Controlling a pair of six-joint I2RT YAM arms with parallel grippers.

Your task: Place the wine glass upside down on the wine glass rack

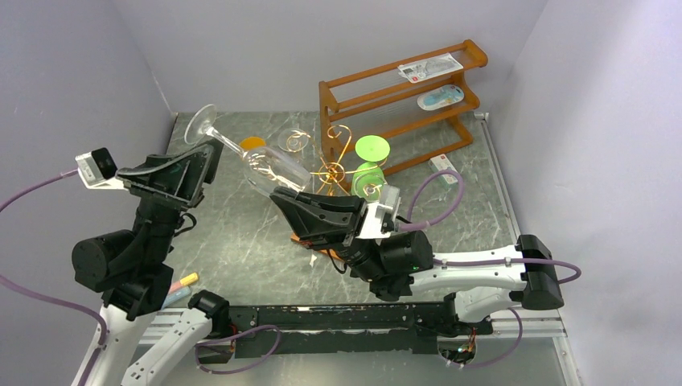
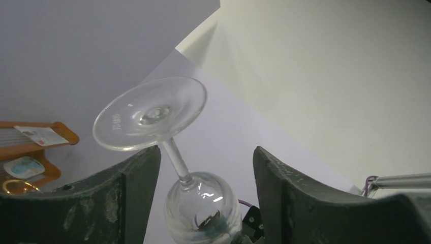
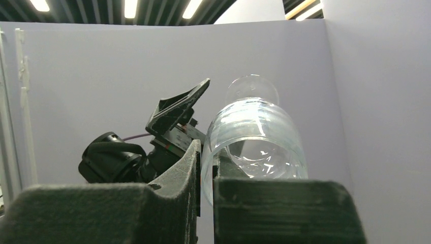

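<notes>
Right gripper (image 3: 206, 152) was pinching the wine glass (image 1: 269, 167) at the rim of its bowl. In the right wrist view the two fingers stood almost together, with only the thin glass wall between them. Left gripper (image 2: 206, 151) was spread wide. In the left wrist view the stem passed up between its fingers, close beside one of them, and I could not tell whether it touched; the other finger was well apart from the glass.

The glass was off the table and held in the air at a slant. Its foot was raised toward the far left corner, and its bowl was lower, pointing toward the middle of the table. It was therefore partly turned over but not fully inverted. This looked like the stage where one arm held the bowl while the other stood open around the stem, though which arm would carry the glass onward could not be read from this moment.

The wine glass rack (image 1: 334, 169) stood just beyond the right gripper, near the brown three-tier shelf (image 1: 402, 88). Its gold scroll arms were apart from the clear glass. A green glass (image 1: 370, 161) was already at the rack, foot uppermost.

Lifting and tilting appeared done. What was left was to finish the inversion, bring the foot over a free scroll arm, slide the stem in and let go.
</notes>
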